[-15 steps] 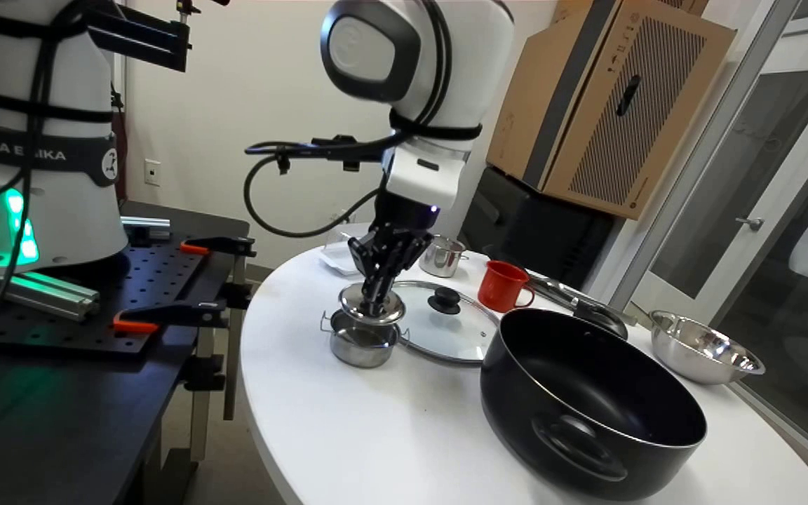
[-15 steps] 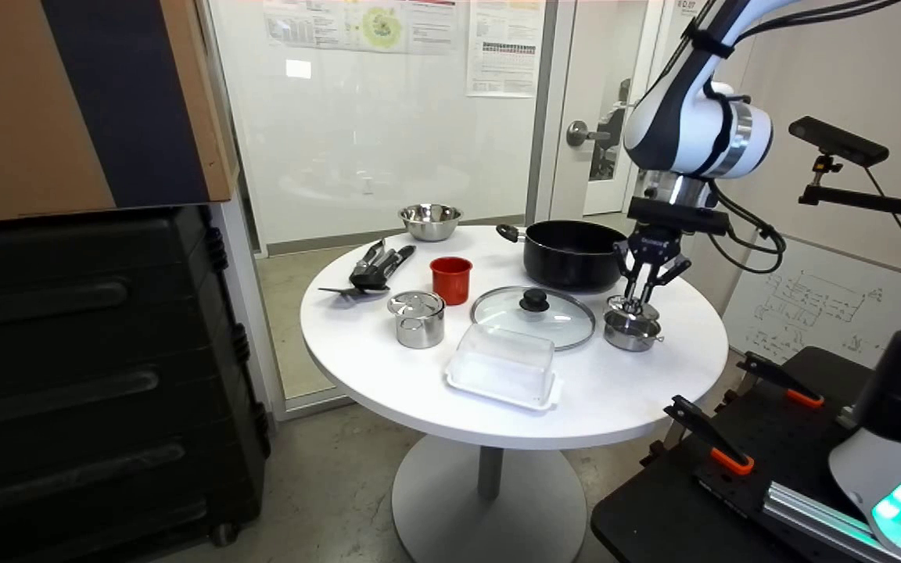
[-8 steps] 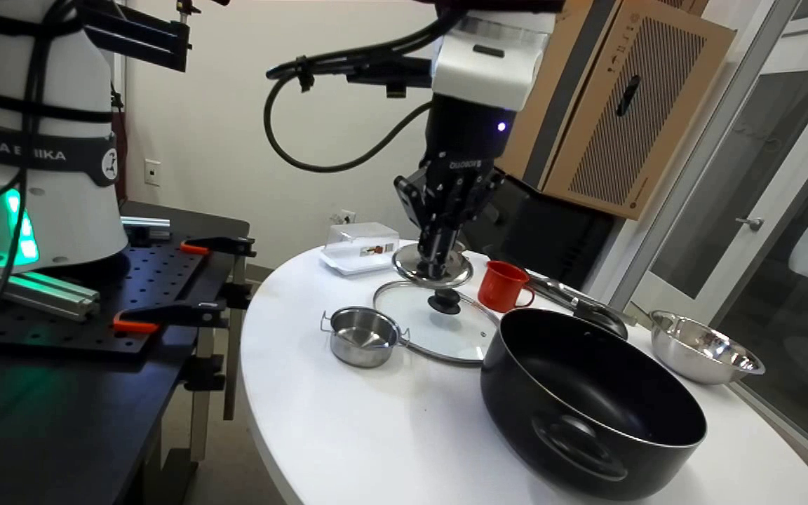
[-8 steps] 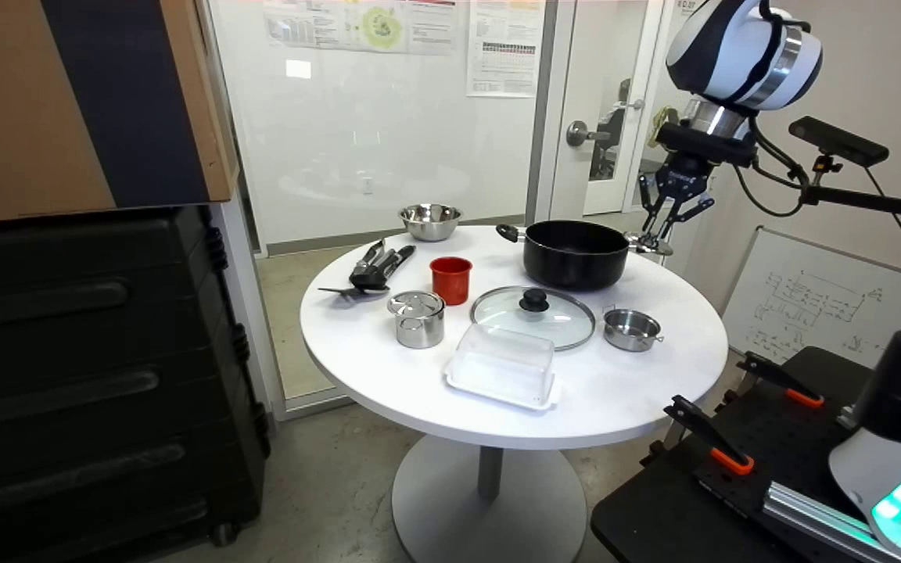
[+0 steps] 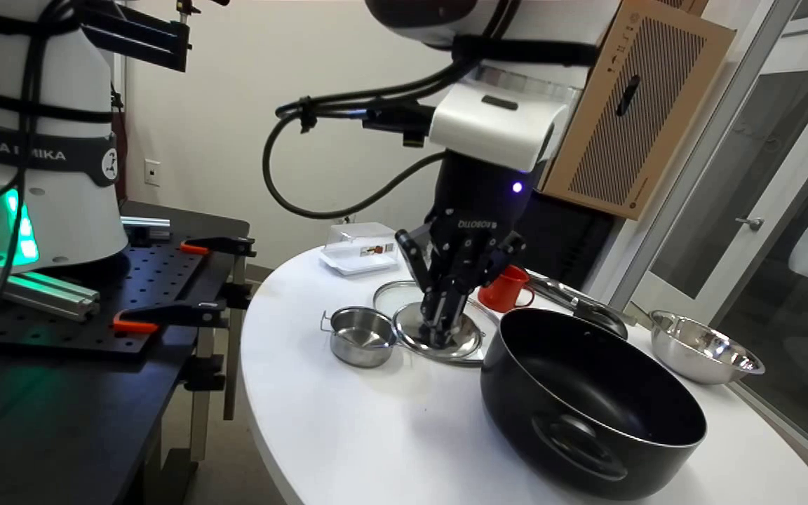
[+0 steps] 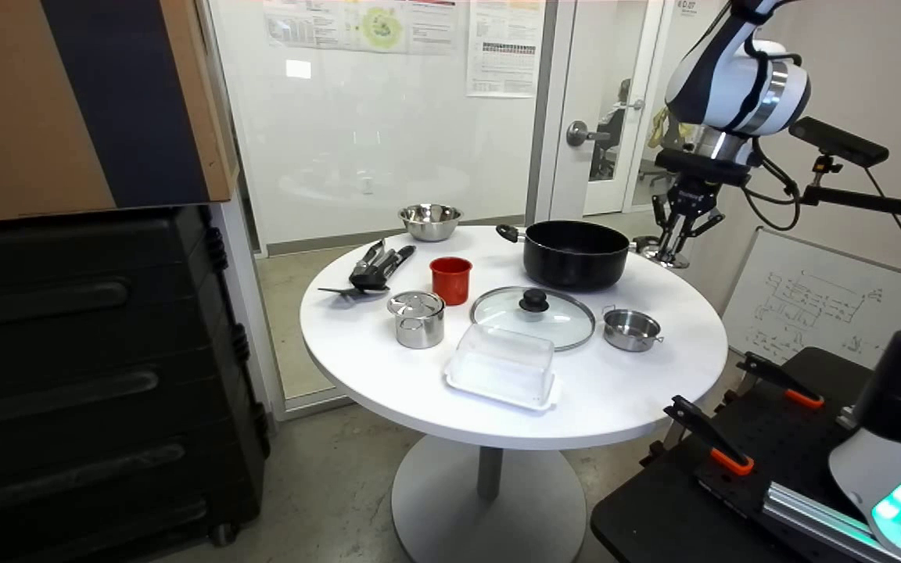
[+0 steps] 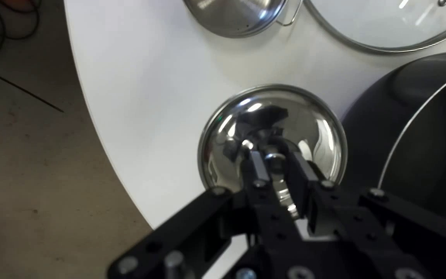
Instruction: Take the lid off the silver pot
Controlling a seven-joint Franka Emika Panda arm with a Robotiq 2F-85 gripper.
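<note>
The fingers (image 7: 259,166) grip the lid (image 7: 270,126) at its centre, clear of the silver pot (image 5: 362,342) and just beside the black pot (image 5: 565,414). A drift closer could catch the lid's rim on that pot, twisting it free.

In an exterior view you look across the table (image 5: 376,435) from near the black pot (image 5: 590,407); in an exterior view you face posters (image 6: 501,47) from farther back. Your wrist view, nearest, looks down past the gripper (image 7: 279,166), sharing the black pot with both.
</note>
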